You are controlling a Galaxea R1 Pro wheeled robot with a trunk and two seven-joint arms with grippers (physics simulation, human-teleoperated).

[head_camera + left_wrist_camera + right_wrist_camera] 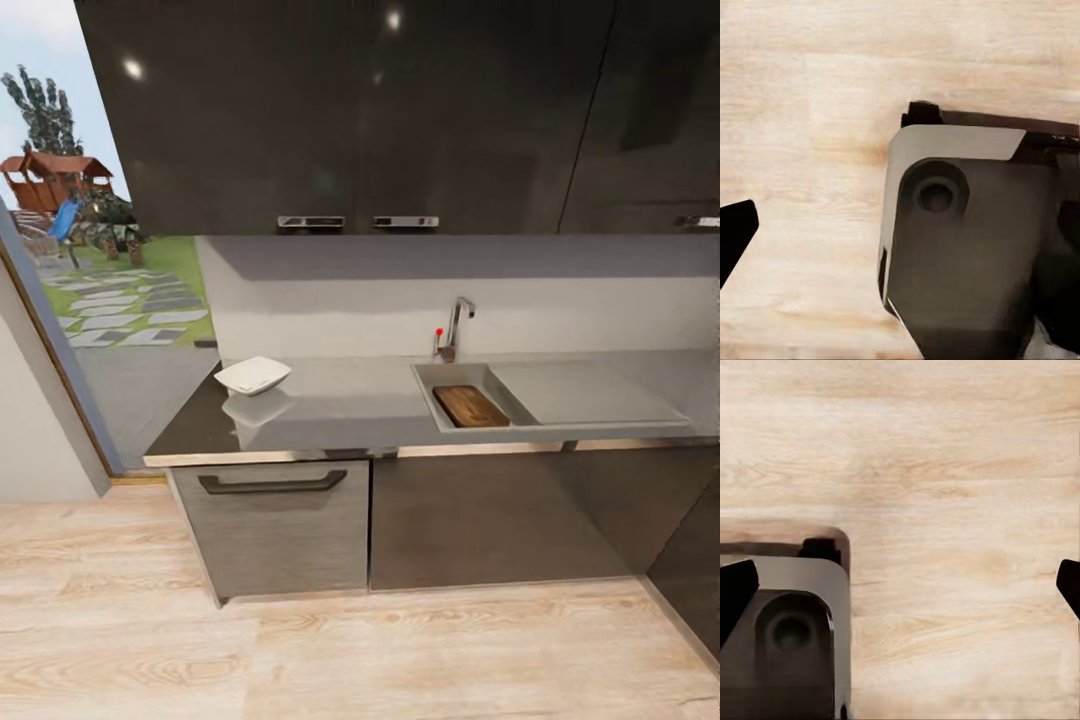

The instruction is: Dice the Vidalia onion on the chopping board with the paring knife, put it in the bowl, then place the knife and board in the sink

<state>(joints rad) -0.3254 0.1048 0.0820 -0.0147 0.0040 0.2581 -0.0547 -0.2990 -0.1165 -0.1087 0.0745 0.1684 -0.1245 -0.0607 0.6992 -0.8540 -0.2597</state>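
Observation:
The sink (600, 395) is set into the grey countertop (350, 405) at the right of the head view. The brown chopping board (470, 405) lies inside its basin. A chrome tap (458, 322) stands behind it. The white bowl (252, 375) sits on the countertop's left end. The Vidalia onion and the paring knife are out of view. My right gripper (900, 585) hangs open over the wood floor, its dark fingertips (735, 589) spread wide. My left gripper (900, 232) is open too, one fingertip (733, 236) showing, with nothing held.
Dark upper cabinets (350, 110) hang above the counter. Below it are a grey drawer with a dark handle (272, 484) and dark cabinet doors. A glass door (90, 260) onto a garden is at the left. Light wood floor (300, 650) lies ahead. The robot's base (967, 247) shows under the wrists.

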